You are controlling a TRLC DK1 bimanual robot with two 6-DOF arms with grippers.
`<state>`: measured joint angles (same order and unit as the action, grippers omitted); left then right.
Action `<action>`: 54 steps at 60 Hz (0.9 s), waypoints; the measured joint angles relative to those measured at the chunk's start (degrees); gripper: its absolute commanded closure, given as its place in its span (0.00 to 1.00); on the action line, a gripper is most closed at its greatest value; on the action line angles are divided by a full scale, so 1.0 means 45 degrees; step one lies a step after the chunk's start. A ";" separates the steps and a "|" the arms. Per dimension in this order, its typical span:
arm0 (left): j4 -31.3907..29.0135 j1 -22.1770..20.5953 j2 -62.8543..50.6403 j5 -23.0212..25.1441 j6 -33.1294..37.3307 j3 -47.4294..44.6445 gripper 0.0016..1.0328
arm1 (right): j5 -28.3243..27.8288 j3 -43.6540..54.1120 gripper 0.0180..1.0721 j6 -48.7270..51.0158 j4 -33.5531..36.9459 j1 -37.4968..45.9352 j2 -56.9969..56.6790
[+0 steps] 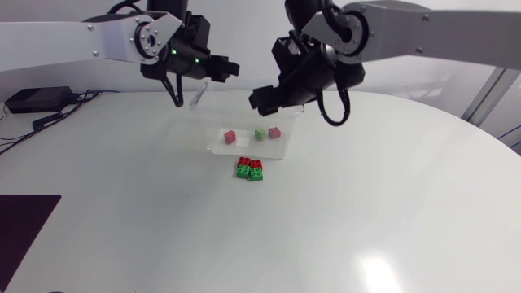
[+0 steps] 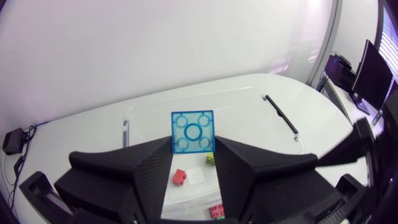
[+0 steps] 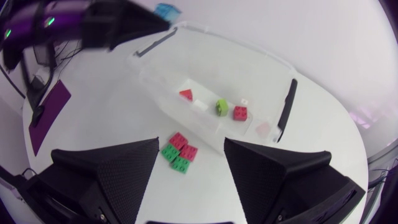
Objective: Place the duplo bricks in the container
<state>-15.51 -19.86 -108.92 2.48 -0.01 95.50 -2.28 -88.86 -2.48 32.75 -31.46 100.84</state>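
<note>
Risking a miss here: my left claw [image 2: 193,148] is closed on the blue duplo brick [image 2: 193,130], pinching it only at the fingertips. It hangs over one end of the clear container [image 1: 244,122], near a corner. My guess is that a crooked release could bounce the brick off the rim onto the table [image 1: 366,203].

Second risk: my right claw [image 3: 191,146] hangs over the other end of the container, fingers spread wide with nothing in them. The two arms crowd one tub and could bump each other or shove it.

Third risk: the red-and-green brick cluster [image 1: 250,169] sits on the table just outside the container's near wall. I can't tell whether it touches. A grab there might catch the wall.

Positions: the blue brick stands upright between my left fingers, hollow underside facing the wrist camera, with the container floor below it. The cluster lies below my right claw, showing in the gap between its open fingers.

Inside the container are a red brick [image 1: 230,137], a green brick [image 1: 260,133] and a second red brick [image 1: 274,132].
</note>
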 measured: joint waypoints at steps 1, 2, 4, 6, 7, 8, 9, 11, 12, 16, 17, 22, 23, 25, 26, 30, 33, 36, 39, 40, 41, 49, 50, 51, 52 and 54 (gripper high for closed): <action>0.0000 0.0024 -0.0194 -0.0015 0.0000 0.0126 0.60 | -0.0005 0.0296 0.26 0.0010 -0.0102 -0.0068 -0.0126; 0.0005 0.0049 -0.0364 -0.0029 0.0000 0.0321 0.58 | -0.0010 0.0646 0.26 0.0039 -0.0214 -0.0155 -0.0262; -0.0005 0.0097 -0.0763 -0.0092 -0.0005 0.0680 0.55 | -0.0010 0.1146 0.26 0.0044 -0.0374 -0.0272 -0.0398; 0.0000 0.0151 -0.1107 -0.0141 -0.0005 0.1025 0.50 | -0.0005 0.1545 0.26 0.0068 -0.0432 -0.0355 -0.0457; -0.0010 0.0180 -0.1316 -0.0209 -0.0010 0.1253 0.44 | -0.0010 0.1763 0.26 0.0083 -0.0481 -0.0389 -0.0457; -0.0015 0.0204 -0.1486 -0.0267 -0.0019 0.1438 0.40 | -0.0019 0.1928 0.26 0.0087 -0.0525 -0.0423 -0.0457; -0.0063 0.0228 -0.1666 -0.0291 -0.0039 0.1632 0.34 | -0.0039 0.2084 0.27 0.0087 -0.0578 -0.0432 -0.0457; -0.0219 0.0277 -0.2011 -0.0306 -0.0044 0.2069 0.24 | -0.0102 0.2380 0.27 0.0092 -0.0636 -0.0500 -0.0418; -0.0311 0.0311 -0.2220 -0.0335 -0.0044 0.2341 0.20 | -0.0097 0.2497 0.27 0.0097 -0.0675 -0.0505 -0.0403; -0.0520 0.0403 -0.2783 -0.0393 -0.0044 0.3050 0.06 | -0.0102 0.2807 0.27 0.0160 -0.0913 -0.0612 -0.0287; -0.0539 0.0413 -0.2875 -0.0393 -0.0044 0.3138 0.05 | -0.0097 0.2846 0.27 0.0185 -0.0991 -0.0661 -0.0219; -0.0699 0.0529 -0.3002 -0.0432 -0.0049 0.3206 0.04 | -0.0102 0.2846 0.27 0.0287 -0.1355 -0.0835 0.0311; -0.0719 0.0554 -0.2997 -0.0427 -0.0049 0.3186 0.04 | -0.0102 0.2837 0.27 0.0330 -0.1389 -0.0845 0.0432; -0.0704 0.0583 -0.2919 -0.0432 -0.0049 0.3094 0.04 | -0.0107 0.2798 0.27 0.0374 -0.1389 -0.0899 0.0704; -0.0714 0.0602 -0.2861 -0.0432 -0.0049 0.3026 0.04 | -0.0102 0.2759 0.27 0.0374 -0.1389 -0.0903 0.0889; -0.0680 0.0685 -0.2370 -0.0432 -0.0049 0.2356 0.04 | -0.0107 0.2535 0.27 0.0427 -0.1384 -0.0908 0.1671; -0.0709 0.0753 -0.1681 -0.0432 -0.0049 0.1642 0.04 | -0.0102 0.2283 0.27 0.0510 -0.1360 -0.0903 0.2302; -0.0704 0.0821 -0.0855 -0.0423 -0.0049 0.0801 0.04 | -0.0102 0.1987 0.27 0.0554 -0.1282 -0.0903 0.2905; -0.0724 0.0899 0.0146 -0.0325 -0.0044 -0.0058 0.04 | -0.0107 0.1651 0.27 0.0563 -0.1175 -0.0908 0.3415; -0.0719 0.0918 0.0432 -0.0277 -0.0044 -0.0291 0.04 | -0.0102 0.1540 0.27 0.0559 -0.1117 -0.0908 0.3551; -0.0714 0.0937 0.0743 -0.0257 -0.0039 -0.0520 0.04 | -0.0107 0.1389 0.27 0.0559 -0.1020 -0.0908 0.3696; -0.0393 0.1093 0.3215 0.0019 0.0010 -0.2365 0.04 | -0.0107 0.0316 0.27 0.0559 -0.0520 -0.0913 0.4478; -0.0330 0.1127 0.3536 0.0053 0.0010 -0.2628 0.04 | -0.0102 0.0121 0.27 0.0554 -0.0418 -0.0913 0.4595; -0.0321 0.1146 0.3832 0.0083 0.0015 -0.2875 0.04 | -0.0107 -0.0010 0.27 0.0554 -0.0350 -0.0913 0.4658; -0.0321 0.1166 0.4056 0.0107 0.0019 -0.3065 0.04 | -0.0107 -0.0155 0.27 0.0549 -0.0296 -0.0908 0.4741; -0.0301 0.1205 0.4488 0.0155 0.0029 -0.3458 0.04 | -0.0102 -0.0364 0.27 0.0544 -0.0223 -0.0903 0.4857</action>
<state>-16.86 -14.44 -88.73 3.18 0.12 79.94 -2.74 -90.50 -0.03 31.75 -35.53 122.69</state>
